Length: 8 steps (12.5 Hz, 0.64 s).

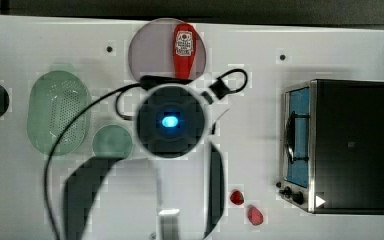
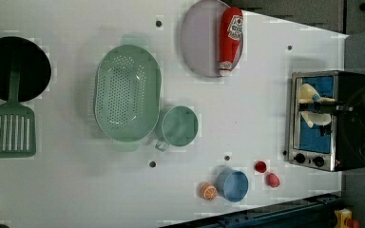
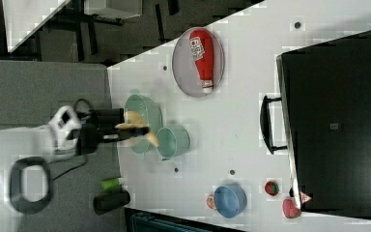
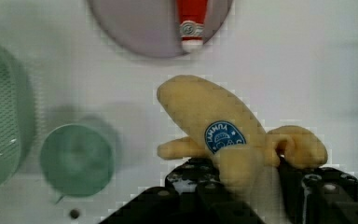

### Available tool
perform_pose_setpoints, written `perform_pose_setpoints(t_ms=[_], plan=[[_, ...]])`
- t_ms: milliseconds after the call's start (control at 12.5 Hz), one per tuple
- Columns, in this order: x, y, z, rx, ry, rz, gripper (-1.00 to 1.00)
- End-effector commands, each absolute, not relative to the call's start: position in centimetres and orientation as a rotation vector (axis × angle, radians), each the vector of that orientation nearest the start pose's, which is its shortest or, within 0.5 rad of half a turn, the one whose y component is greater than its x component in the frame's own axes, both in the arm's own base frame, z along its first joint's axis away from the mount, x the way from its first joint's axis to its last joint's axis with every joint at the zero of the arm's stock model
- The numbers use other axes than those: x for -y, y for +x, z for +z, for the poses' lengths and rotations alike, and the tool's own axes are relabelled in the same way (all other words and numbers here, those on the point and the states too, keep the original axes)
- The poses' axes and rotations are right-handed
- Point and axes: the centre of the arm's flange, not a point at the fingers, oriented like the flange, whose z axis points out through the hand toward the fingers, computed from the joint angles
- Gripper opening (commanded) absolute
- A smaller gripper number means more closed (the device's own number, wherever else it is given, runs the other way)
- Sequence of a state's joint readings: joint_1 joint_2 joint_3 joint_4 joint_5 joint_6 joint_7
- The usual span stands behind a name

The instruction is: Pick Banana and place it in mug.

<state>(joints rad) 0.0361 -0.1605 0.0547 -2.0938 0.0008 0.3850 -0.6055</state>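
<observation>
My gripper (image 4: 251, 184) is shut on the banana (image 4: 214, 126), a pale yellow toy with a blue sticker and curved peel strips, held up off the white table. In the right view the banana (image 3: 137, 128) hangs at the gripper (image 3: 128, 131) just beside the mug (image 3: 174, 141), on the right view's left of it. The mug (image 4: 77, 158) is a small round pale green cup, standing upright and empty. In the top view the arm's wrist (image 1: 172, 120) sits to the top view's right of the mug (image 1: 112, 141). In the left view the banana (image 2: 313, 105) shows in front of the toaster oven.
A big green colander (image 2: 126, 92) stands against the mug (image 2: 179, 126). A grey plate (image 2: 199, 40) carries a red ketchup bottle (image 2: 230, 40). A toaster oven (image 1: 347, 145), a blue bowl (image 2: 233, 185), an orange slice (image 2: 208, 191), red berries (image 2: 266, 173), a black pan (image 2: 14, 69) and a green spatula (image 2: 9, 130) lie around.
</observation>
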Motion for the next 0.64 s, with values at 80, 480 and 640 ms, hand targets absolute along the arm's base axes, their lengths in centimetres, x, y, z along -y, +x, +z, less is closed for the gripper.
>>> perform_pose_setpoints(t_ms=[80, 480, 640], plan=[[-12.4, 49.7, 50.1, -0.347, -3.139, -0.025, -0.3], [-22.3, 46.9, 46.0, -0.551, -3.139, 0.077, -0.3], [-23.9, 46.4, 42.6, -0.623, -3.125, 0.127, -0.3]])
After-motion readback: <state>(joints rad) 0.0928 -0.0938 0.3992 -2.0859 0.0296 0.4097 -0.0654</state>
